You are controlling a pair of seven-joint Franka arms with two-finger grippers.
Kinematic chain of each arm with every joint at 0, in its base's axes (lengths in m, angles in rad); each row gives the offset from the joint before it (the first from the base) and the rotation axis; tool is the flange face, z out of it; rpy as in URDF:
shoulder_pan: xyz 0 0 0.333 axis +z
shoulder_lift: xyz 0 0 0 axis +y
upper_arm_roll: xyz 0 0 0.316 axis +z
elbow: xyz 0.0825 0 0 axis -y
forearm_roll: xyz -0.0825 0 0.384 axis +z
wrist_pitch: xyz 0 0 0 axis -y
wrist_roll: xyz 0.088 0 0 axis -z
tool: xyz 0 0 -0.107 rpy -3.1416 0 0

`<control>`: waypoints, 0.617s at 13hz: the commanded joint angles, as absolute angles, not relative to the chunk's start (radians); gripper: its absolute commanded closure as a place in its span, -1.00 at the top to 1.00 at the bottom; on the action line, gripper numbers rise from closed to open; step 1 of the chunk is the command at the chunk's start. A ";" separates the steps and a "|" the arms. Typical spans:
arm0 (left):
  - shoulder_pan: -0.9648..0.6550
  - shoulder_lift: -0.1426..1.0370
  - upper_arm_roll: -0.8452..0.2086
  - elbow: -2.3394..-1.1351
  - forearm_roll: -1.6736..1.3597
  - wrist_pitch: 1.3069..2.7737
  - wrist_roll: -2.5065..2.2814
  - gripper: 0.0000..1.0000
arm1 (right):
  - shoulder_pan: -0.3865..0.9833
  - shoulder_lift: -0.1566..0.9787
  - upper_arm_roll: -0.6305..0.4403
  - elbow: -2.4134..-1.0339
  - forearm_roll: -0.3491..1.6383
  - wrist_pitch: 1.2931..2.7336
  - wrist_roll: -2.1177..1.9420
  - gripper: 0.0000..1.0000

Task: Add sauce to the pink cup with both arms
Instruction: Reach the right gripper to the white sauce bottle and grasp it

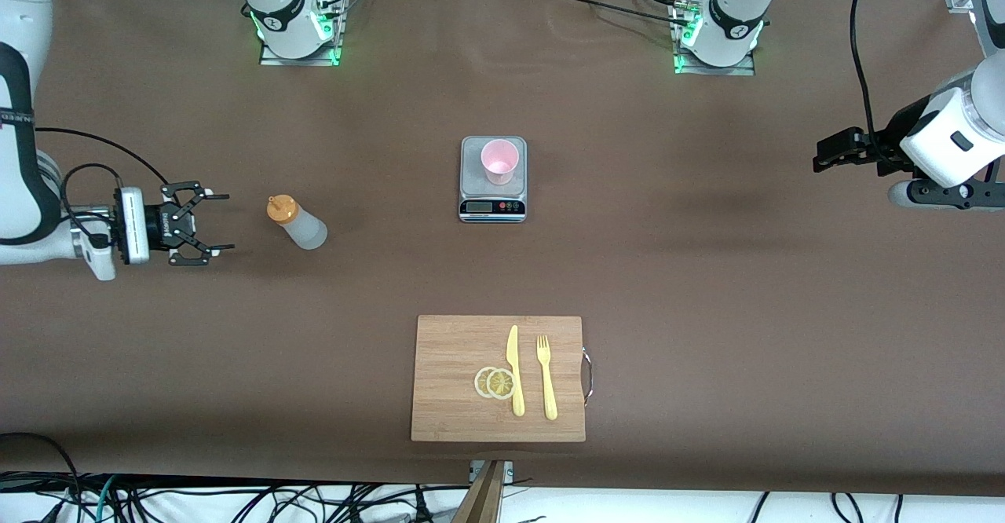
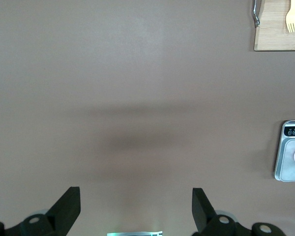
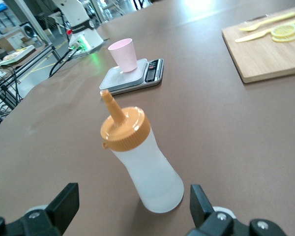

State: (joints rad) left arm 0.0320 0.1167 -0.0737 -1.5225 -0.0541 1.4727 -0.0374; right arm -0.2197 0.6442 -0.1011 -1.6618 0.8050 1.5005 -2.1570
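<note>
We find almost nothing legible: the display of the kitchen scale (image 1: 492, 178) shows no digits we can make out, and its buttons carry no readable marks. Dark print runs along the black band of the right arm (image 1: 16, 115) and a round emblem sits on each arm base (image 1: 297, 16), but we cannot read either

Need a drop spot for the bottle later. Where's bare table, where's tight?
Bare: between the scale and the cutting board; between the scale and the open left gripper. Tight: the open right gripper beside the sauce.
</note>
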 commanded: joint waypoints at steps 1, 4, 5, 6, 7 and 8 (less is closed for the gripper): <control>0.040 0.094 -0.089 -1.543 -0.032 1.468 -0.025 1.00 | -0.227 0.716 -0.083 -1.646 0.883 1.468 -2.267 1.00; 0.060 0.091 -0.095 -1.551 -0.040 1.468 -0.023 1.00 | -0.227 0.779 -0.068 -1.646 0.925 1.462 -2.385 1.00; 0.066 0.091 -0.097 -1.552 -0.044 1.468 -0.021 1.00 | -0.226 0.804 -0.064 -1.647 0.931 1.454 -2.449 1.00; 0.063 0.095 -0.095 -1.548 -0.044 1.468 -0.021 1.00 | -0.229 0.822 -0.057 -1.646 0.945 1.442 -2.485 1.00; 0.058 0.097 -0.095 -1.545 -0.044 1.467 -0.023 1.00 | -0.229 0.833 -0.055 -1.644 0.946 1.439 -2.532 1.00; 0.063 0.103 -0.095 -1.543 -0.044 1.466 -0.017 1.00 | -0.227 0.834 -0.052 -1.644 0.960 1.431 -2.560 1.00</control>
State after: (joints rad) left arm 0.0472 0.1165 -0.0800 -1.5265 -0.0541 1.4723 -0.0373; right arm -0.2193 0.8196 -0.0627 -1.6603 0.9306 1.4603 -2.5012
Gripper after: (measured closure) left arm 0.000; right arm 0.000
